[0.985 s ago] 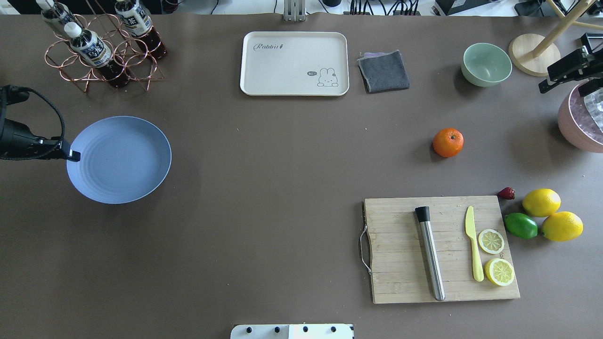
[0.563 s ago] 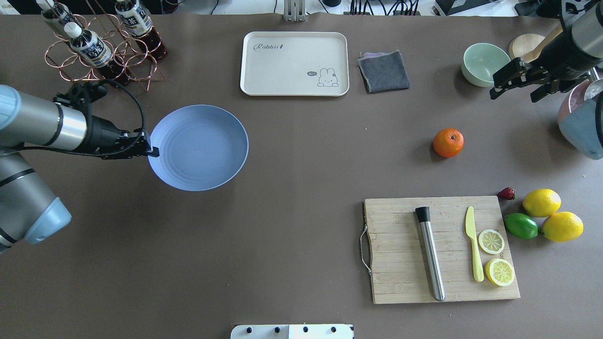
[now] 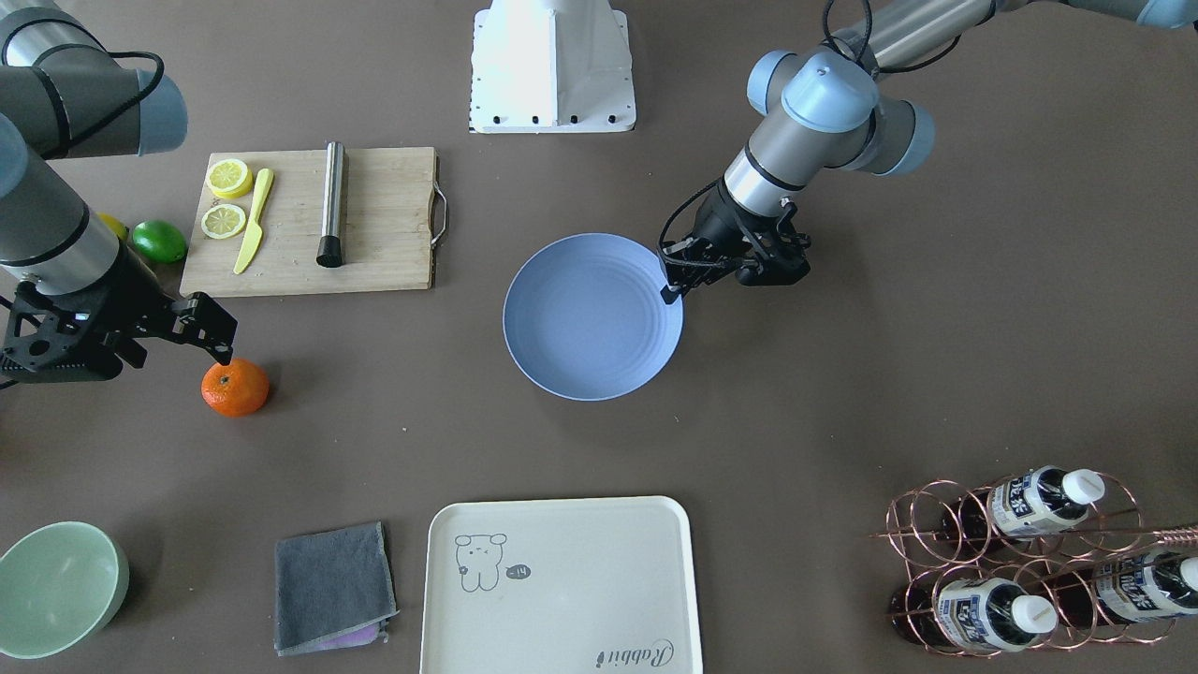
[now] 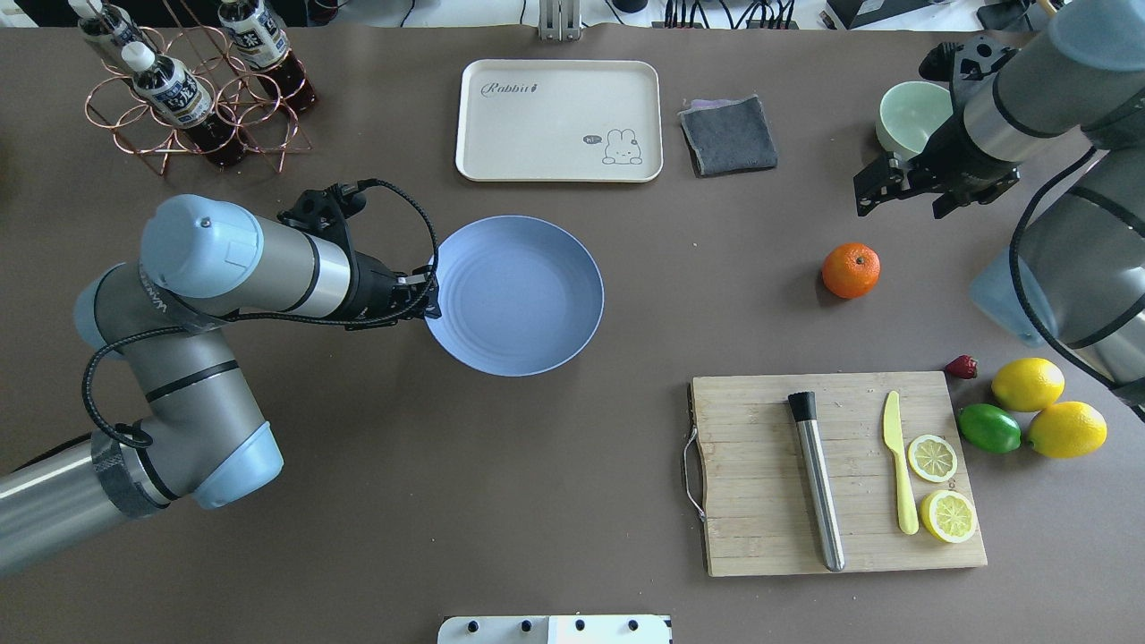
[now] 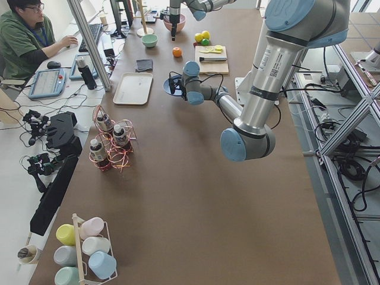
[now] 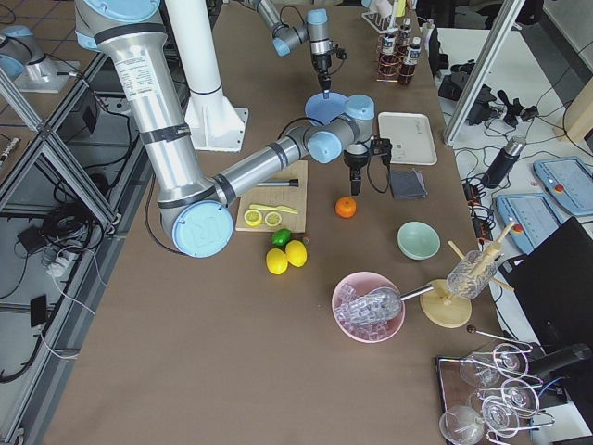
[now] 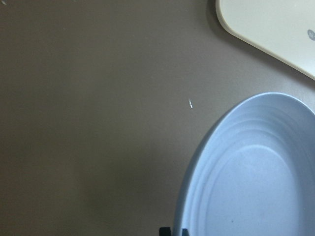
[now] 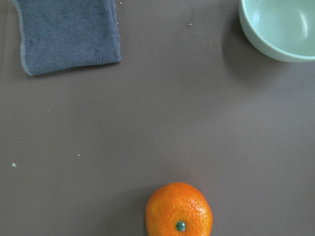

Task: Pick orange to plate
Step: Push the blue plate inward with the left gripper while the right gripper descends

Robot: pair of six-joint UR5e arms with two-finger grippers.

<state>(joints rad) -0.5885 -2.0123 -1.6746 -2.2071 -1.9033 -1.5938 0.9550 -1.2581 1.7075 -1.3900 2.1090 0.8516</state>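
Task incomplete: the small round bright-orange mandarin (image 4: pixel 851 270) rests ungrasped on the table, well apart from the round pale-blue plate (image 4: pixel 528 295). The right gripper (image 4: pixel 899 210) hovers near it, jaws apart. The left gripper (image 4: pixel 433 302) clamps the plate rim. Since the earlier frame, the plate has shifted toward centre and the right gripper has closed in.

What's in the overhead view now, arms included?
orange: one, orange, right side
plate: one, pale blue, centre
tray: one, cream, far centre
cloth: one, grey, beside tray
bowl: one, green, far right
board: one, wooden, near right
cylinder: one, silver, on board
knife: one, yellow, on board
lemon slices: two, yellow, on board
lemons: two, yellow, right of board
lime: one, green, beside lemons
strawberry: one, red, beside board
bottles: three, dark, far left
left end effector: one, black, gripping plate's rim
right end effector: one, black, open near orange
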